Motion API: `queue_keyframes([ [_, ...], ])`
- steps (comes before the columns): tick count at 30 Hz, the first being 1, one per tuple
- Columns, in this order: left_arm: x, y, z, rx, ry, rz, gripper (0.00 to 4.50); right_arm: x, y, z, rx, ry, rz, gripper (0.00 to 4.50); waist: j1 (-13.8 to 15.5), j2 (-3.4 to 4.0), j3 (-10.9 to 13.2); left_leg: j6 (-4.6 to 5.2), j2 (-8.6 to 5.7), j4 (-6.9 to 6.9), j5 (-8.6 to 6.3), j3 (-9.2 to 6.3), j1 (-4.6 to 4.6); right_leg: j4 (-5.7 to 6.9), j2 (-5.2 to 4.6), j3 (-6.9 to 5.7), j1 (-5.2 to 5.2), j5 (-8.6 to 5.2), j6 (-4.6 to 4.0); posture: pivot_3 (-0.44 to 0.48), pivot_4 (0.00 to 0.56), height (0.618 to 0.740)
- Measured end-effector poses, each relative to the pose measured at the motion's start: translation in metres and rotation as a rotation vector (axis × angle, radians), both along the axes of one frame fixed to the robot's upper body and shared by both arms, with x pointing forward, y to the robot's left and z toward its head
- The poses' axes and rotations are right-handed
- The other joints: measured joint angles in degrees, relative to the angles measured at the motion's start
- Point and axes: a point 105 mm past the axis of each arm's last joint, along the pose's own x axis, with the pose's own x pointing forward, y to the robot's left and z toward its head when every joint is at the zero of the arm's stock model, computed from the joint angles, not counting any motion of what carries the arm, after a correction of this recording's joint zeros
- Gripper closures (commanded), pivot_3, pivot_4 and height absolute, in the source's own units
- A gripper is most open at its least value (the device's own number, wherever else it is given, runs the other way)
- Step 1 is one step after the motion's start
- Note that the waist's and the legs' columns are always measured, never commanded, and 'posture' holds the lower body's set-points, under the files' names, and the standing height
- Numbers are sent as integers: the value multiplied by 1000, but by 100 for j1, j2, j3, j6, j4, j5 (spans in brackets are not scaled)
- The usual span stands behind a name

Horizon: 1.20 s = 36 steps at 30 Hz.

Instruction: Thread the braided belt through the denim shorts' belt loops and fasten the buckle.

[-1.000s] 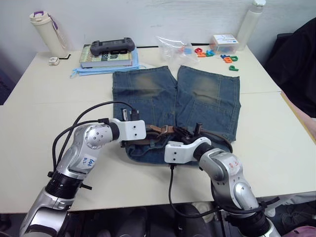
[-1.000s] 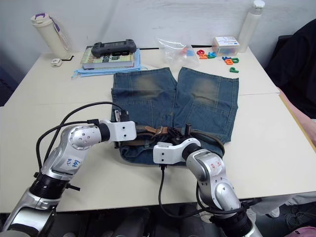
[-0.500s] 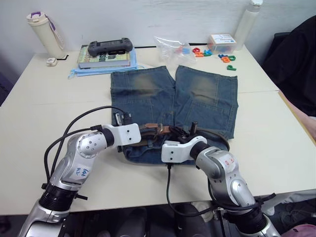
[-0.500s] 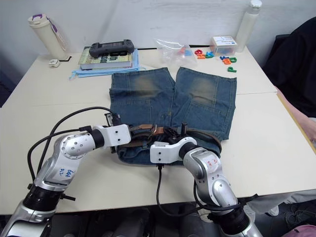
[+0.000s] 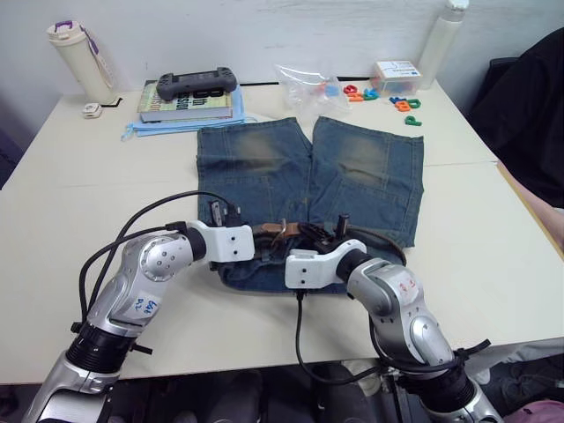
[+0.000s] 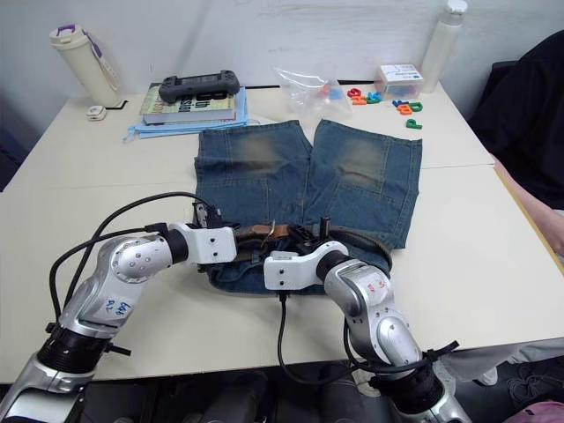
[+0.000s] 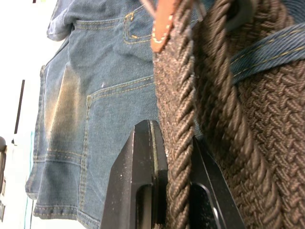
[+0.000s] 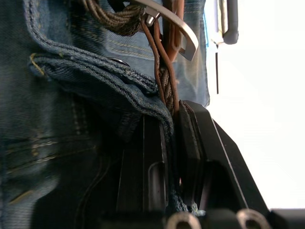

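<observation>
The denim shorts are spread flat on the white table, legs pointing away from the robot and the waistband nearest it. The braided belt is laid along that waistband, its tan tip seen between the two grippers. The left gripper is clamped on a braided run of the belt, which is pinched edge-on between its two black fingers. In the left wrist view a denim belt loop is seen crossing the belt. The right gripper is closed on the waistband edge together with the belt, directly below the silver buckle. Both grippers are set close together at the middle of the waistband.
</observation>
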Motion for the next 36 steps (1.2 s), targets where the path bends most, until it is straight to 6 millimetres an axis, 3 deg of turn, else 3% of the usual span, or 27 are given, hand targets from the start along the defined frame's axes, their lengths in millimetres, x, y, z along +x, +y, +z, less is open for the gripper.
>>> queue_keyframes([
  [5, 5, -5, -1, 5, 2, -5, 4500, 2, 1, -3, -10, 10, 1, 4486, 6, 0, 0, 0, 0, 1, 0, 0, 0, 0, 0, 0, 1, 0, 0, 0, 150, 659],
  [11, 9, -28, -9, -103, 40, -11, 4500, 4, 0, -4, -13, 15, -11, 4486, 16, 0, 0, 0, -1, 5, 0, 0, 0, 1, -1, -1, 3, 0, 0, 0, 150, 659],
  [19, 4, -59, -29, -410, 296, 23, 4500, 5, -5, -7, -9, 36, -36, 4486, 65, -1, -1, 2, -1, 20, -2, -3, -1, 1, 0, -3, 8, 0, 1, 0, 150, 659],
  [27, 1, -70, -33, -438, 360, -22, 4500, -3, -14, -12, 15, 91, -62, 4486, 136, -1, -1, 1, -1, 23, -4, -3, 1, -3, 0, -4, 15, 0, 1, 0, 150, 659],
  [32, -5, -81, -36, -438, 389, -68, 4500, -13, -14, -18, 60, 157, -64, 2134, 149, -1, -1, 3, 0, 23, -5, -4, 1, -6, -1, -4, 16, -1, 2, 0, 150, 659],
  [36, -9, -87, -37, -439, 405, -98, 4500, -18, -23, -13, 99, 170, -100, 315, 154, -1, -1, 3, -1, 22, -6, -5, 2, -8, -1, -5, 19, -1, 2, 0, 150, 659],
])
